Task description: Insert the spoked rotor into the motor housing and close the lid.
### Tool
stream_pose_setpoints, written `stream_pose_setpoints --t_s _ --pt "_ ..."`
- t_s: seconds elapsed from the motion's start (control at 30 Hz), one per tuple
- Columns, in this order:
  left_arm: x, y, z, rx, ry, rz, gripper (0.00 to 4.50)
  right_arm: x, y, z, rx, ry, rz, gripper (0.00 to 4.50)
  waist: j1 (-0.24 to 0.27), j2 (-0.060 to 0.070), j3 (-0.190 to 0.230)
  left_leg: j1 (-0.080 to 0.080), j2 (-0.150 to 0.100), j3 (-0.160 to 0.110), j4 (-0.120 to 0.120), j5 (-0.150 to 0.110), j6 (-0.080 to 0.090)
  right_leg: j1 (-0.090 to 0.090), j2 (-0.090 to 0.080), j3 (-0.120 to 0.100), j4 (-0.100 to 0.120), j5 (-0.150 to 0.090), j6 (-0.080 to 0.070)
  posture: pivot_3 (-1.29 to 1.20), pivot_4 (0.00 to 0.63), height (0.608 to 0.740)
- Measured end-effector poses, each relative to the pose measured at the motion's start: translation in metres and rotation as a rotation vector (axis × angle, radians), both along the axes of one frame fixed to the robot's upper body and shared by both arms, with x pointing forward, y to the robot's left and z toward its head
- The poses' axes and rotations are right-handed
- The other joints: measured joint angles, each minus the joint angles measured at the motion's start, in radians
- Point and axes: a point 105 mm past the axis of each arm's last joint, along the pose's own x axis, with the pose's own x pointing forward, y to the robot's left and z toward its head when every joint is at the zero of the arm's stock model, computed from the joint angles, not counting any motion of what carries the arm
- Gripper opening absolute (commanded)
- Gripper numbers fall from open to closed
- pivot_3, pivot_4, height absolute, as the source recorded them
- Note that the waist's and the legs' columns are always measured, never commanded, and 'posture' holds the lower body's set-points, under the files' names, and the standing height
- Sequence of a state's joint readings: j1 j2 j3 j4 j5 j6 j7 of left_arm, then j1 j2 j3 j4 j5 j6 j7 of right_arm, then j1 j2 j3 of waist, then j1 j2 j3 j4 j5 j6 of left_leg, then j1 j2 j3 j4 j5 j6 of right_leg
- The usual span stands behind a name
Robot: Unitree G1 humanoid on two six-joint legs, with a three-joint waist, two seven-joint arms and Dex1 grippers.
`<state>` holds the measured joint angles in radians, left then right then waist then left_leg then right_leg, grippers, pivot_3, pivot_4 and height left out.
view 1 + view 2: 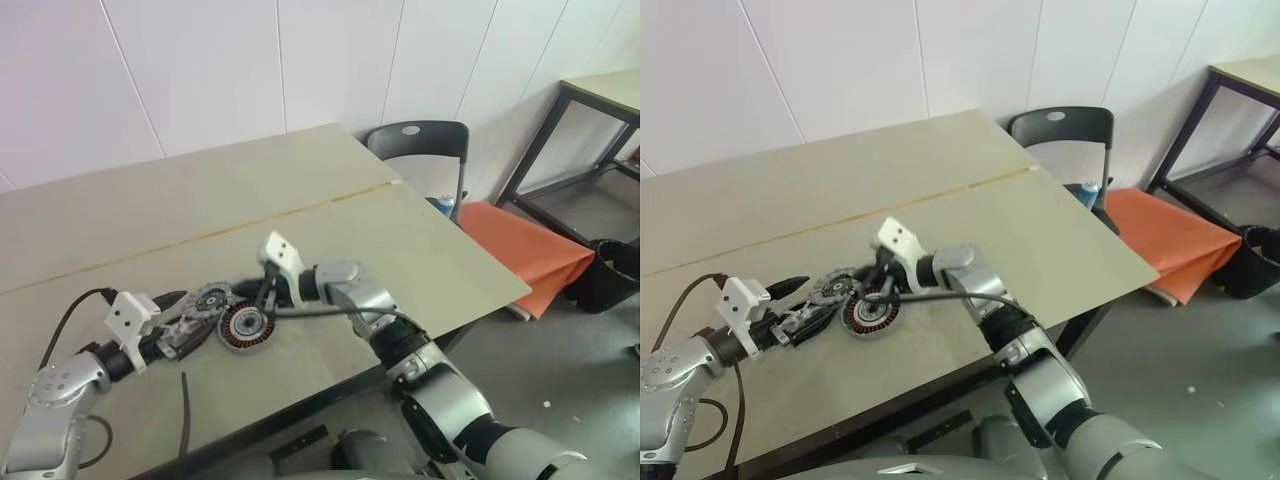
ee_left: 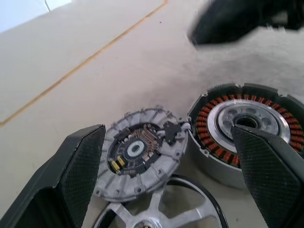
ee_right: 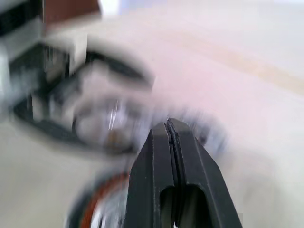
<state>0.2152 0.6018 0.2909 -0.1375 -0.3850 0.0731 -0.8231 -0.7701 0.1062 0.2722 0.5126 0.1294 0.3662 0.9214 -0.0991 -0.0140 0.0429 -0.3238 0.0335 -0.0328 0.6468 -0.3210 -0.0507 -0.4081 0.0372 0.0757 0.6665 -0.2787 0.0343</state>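
We list a beige tabletop, white wall, black chair. Near its front edge: motor housing, lid, spoked rotor. Left jaws wide open, right jaws closed, empty.

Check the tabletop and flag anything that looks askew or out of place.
The lid leans tilted, one edge propped on the spoked rotor rather than lying flat, right beside the motor housing. The housing is open, its copper windings exposed and a silver hub at its centre. Nothing looks spilled or broken.

Beige table bearing motor housing, round lid just beside, spoked rotor nearby.
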Motion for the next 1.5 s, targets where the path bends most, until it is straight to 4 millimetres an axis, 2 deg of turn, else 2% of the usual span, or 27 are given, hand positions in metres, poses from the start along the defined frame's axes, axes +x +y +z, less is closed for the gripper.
stream_pose_setpoints --t_s 0.1,0.23,0.37,0.53,0.7,0.77,0.87,0.93,1.1,1.3,1.5 --pt "0.004 0.006 0.01 -0.055 -0.048 0.061 4.5 0.003 -0.001 0.004 0.0 -0.02 -0.008 0.03 0.001 0.0 0.0 0.0 0.0 0.0 0.0 0.0 0.0 0.0 -0.001 0.0 0.0 0.0 0.0 0.0 0.0 0.74" --pt "-0.005 0.015 0.016 -0.135 -0.047 0.167 4.5 0.006 -0.012 -0.008 -0.101 -0.087 0.0 0.03 -0.002 -0.001 0.0 -0.002 0.0 0.0 0.0 0.0 0.0 -0.001 -0.002 0.001 -0.001 0.0 0.0 0.0 0.0 0.74" --pt "-0.028 0.022 0.009 -0.327 0.076 0.292 4.5 0.01 -0.023 -0.014 -0.155 -0.108 -0.009 0.03 -0.003 -0.001 -0.001 -0.002 0.001 -0.001 0.0 -0.001 0.001 -0.001 -0.002 0.002 -0.001 0.0 0.001 0.0 0.0 0.74" --pt "-0.064 0.023 0.015 -0.604 0.21 0.37 4.5 0.01 -0.041 -0.023 -0.199 -0.108 -0.003 0.03 0.0 -0.003 0.001 -0.001 0.001 -0.001 0.0 -0.001 0.001 -0.001 -0.002 0.002 -0.001 -0.001 0.001 0.0 0.0 0.74" --pt "-0.083 0.021 0.023 -0.88 0.289 0.42 4.5 0.008 -0.045 -0.024 -0.211 -0.119 0.009 0.03 -0.001 -0.003 0.002 0.002 0.0 -0.001 0.001 -0.001 0.001 0.001 -0.001 0.002 -0.001 -0.003 -0.002 0.0 0.0 0.74" --pt "-0.091 0.019 0.015 -0.95 0.35 0.457 4.5 0.007 -0.045 -0.024 -0.218 -0.124 0.016 0.03 -0.003 -0.003 0.002 0.002 0.0 0.0 0.001 -0.001 0.001 0.001 -0.001 0.002 -0.001 -0.003 -0.003 0.0 0.0 0.74" --pt "-0.104 0.006 -0.012 -1.013 0.507 0.534 4.5 0.006 -0.046 -0.021 -0.215 -0.143 0.019 0.03 -0.002 -0.003 0.003 0.001 -0.001 0.0 0.001 -0.001 0.001 0.001 -0.001 0.003 -0.002 -0.003 -0.003 0.0 0.0 0.74" --pt "-0.104 0.003 -0.024 -1.069 0.561 0.584 4.5 0.006 -0.046 -0.017 -0.211 -0.156 0.021 0.03 0.003 -0.003 0.004 0.001 -0.001 0.0 0.001 -0.001 0.001 0.001 -0.001 0.002 -0.002 -0.004 -0.003 0.0 0.0 0.74" --pt "-0.089 0.014 -0.033 -1.181 0.556 0.633 4.5 0.004 -0.045 -0.013 -0.201 -0.172 0.024 0.03 0.003 -0.002 0.004 0.002 -0.002 0.001 0.001 0.0 0.001 0.001 0.001 0.001 -0.002 -0.004 -0.003 0.0 0.0 0.74" --pt "-0.076 0.023 -0.037 -1.263 0.549 0.584 4.5 0.004 -0.047 -0.018 -0.207 -0.152 0.016 0.03 0.003 0.0 0.005 0.002 -0.002 0.0 0.001 0.0 0.0 0.002 0.002 0.001 -0.002 -0.004 -0.003 0.0 0.0 0.74" --pt "-0.072 0.026 -0.042 -1.279 0.574 0.539 4.5 0.004 -0.047 -0.018 -0.209 -0.151 0.011 0.03 0.004 0.011 0.006 0.003 -0.002 -0.001 0.001 0.0 -0.001 0.003 0.004 0.001 -0.001 -0.004 -0.003 0.0 0.0 0.74"
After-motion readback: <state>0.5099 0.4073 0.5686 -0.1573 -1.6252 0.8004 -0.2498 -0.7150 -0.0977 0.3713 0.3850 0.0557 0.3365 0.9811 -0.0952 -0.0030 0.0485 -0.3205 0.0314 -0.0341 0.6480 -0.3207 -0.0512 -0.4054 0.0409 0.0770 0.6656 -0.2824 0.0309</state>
